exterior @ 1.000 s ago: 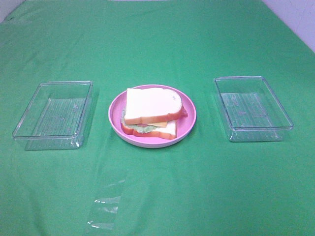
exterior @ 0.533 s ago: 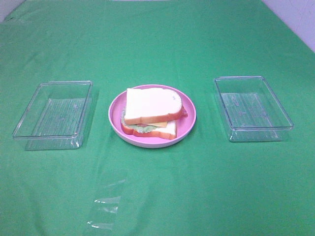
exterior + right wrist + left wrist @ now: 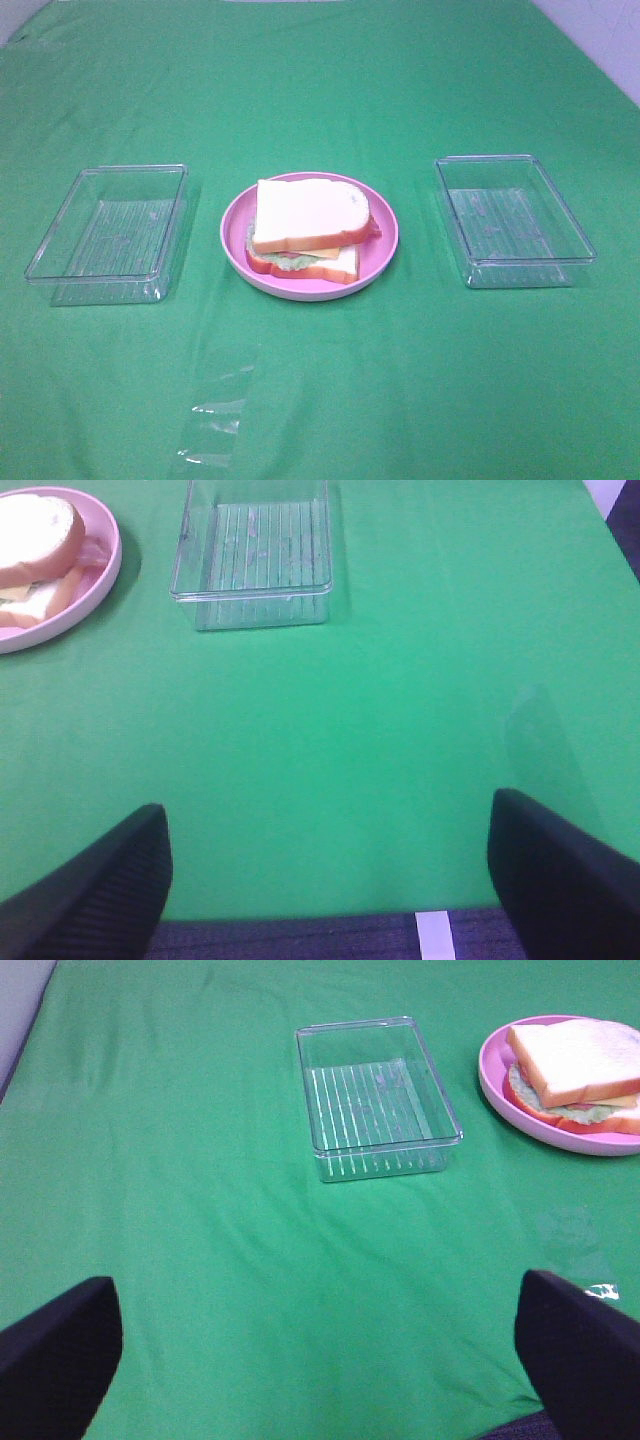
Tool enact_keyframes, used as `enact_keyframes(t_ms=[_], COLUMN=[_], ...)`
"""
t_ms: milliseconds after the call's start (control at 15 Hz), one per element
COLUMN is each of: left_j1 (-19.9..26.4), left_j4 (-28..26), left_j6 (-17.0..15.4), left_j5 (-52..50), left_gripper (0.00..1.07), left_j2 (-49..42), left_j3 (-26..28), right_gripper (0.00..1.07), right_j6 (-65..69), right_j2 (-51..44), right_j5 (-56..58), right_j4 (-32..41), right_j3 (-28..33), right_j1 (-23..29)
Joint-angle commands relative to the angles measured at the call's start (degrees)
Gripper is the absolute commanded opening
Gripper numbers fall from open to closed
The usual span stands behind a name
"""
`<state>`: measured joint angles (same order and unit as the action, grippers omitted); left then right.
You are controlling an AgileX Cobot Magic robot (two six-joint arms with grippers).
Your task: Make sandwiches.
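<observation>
Left hand (image 3: 320, 1360) spread wide, empty; sandwiches (image 3: 308, 228) stacked on plate (image 3: 385, 240).

I see bright, even overhead light on the green worktop (image 3: 420, 380), with only soft, short shadows beside the clear trays (image 3: 108, 232). The overhead picture is slightly grainy; in both wrist views the dark jaws blur at the edges.

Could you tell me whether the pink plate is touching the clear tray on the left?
Apart. The exterior high view shows a strip of bare green cloth between the pink plate and the left clear tray.
</observation>
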<state>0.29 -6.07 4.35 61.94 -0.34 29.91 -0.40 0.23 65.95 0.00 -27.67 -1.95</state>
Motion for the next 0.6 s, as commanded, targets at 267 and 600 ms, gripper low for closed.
enact_keyframes(t_ms=[267,600], left_j1=[-0.11,-0.11], left_j4=[-0.52,-0.63], left_j6=[-0.23,-0.23], left_j5=[-0.17,-0.17], left_gripper=[1.0,1.0], left_j2=[-0.86,-0.86], left_j3=[-0.11,-0.11], right_gripper=[0.79,0.79], right_j6=[-0.17,-0.17], right_j2=[-2.35,-2.35], right_j5=[-3.04,-3.04], right_j4=[-0.52,-0.52], right_j3=[1.78,1.78], right_j1=[0.11,0.11])
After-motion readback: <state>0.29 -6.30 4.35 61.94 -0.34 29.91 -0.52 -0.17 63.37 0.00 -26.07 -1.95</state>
